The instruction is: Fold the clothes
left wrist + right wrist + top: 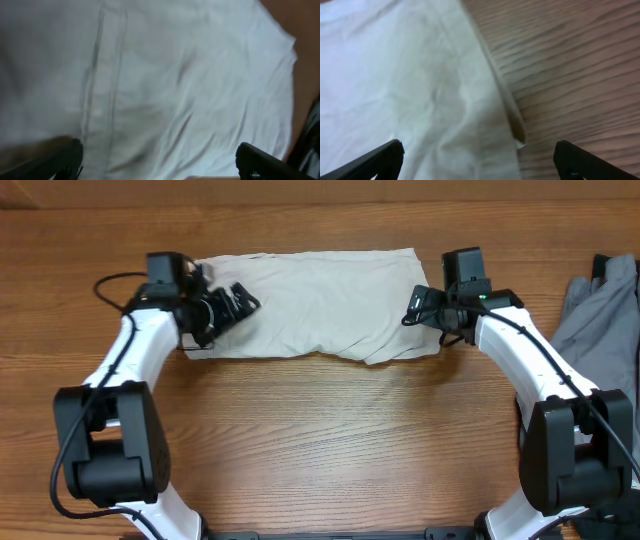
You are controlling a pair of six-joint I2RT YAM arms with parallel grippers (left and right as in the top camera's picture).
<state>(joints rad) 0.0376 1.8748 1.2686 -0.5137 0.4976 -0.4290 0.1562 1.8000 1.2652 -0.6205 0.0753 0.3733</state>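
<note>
The pale cream shorts (318,305) lie spread flat and lightly creased across the far middle of the wooden table. My left gripper (232,304) is open over the shorts' left end; the left wrist view shows its two fingers wide apart above the cloth (165,90). My right gripper (416,307) is open over the shorts' right edge; the right wrist view shows its fingers wide apart straddling the cloth's hem (435,95) and bare wood (570,75). Neither gripper holds anything.
A grey garment (598,320) lies at the table's right edge, behind my right arm. Bare wooden tabletop (330,440) stretches in front of the shorts, between the two arm bases.
</note>
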